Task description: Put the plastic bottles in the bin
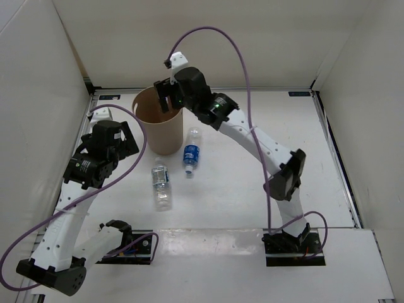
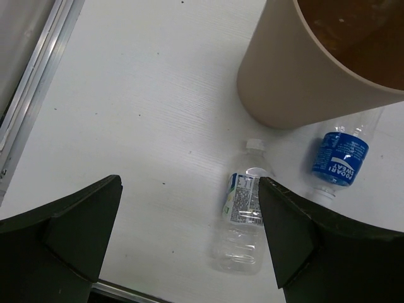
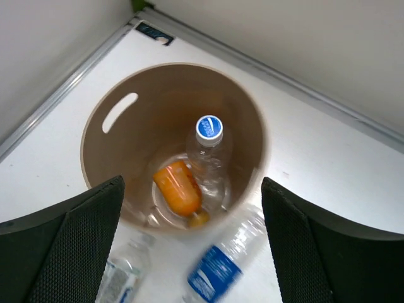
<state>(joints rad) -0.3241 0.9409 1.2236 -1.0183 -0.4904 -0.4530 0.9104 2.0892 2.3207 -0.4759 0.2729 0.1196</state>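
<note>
1. Tan cardboard-like cylindrical bin (image 1: 165, 136): stands upright at the back left of the white table (image 1: 227, 189). An oval hand slot shows in its wall.
2. Contents of bin, seen in the right wrist view: one orange plastic bottle (image 3: 178, 189) lying on the floor, and one clear bottle with a blue cap (image 3: 208, 148) beside it, cap uppermost.
3. Clear bottle with blue label (image 1: 190, 153): lies on its side on the table, one end close against the foot of the bin. Whether they touch cannot be told.
4. Clear bottle with small pale label and white cap (image 1: 161, 183): lies on its side just near of the bin, cap toward it, a little apart from item 3.
5. Right gripper (image 3: 192, 183): hangs over the bin mouth, jaws spread wide, nothing between them.
6. Left gripper (image 2: 189, 183): hovers over bare table left of the bin, jaws likewise spread and empty. Item 4 lies well below its right finger.
7. Status, as judged: two bottles in, two remaining. The step in hand is the next pickup.
8. Handling notes:
   - Item 4 suits the left gripper.
   - Turn the wrist so the jaws cross the body, not the length.
   - Close on the labelled middle, gently, since thin plastic may buckle or roll.
   - Keep the right arm off the bin rim.
</note>
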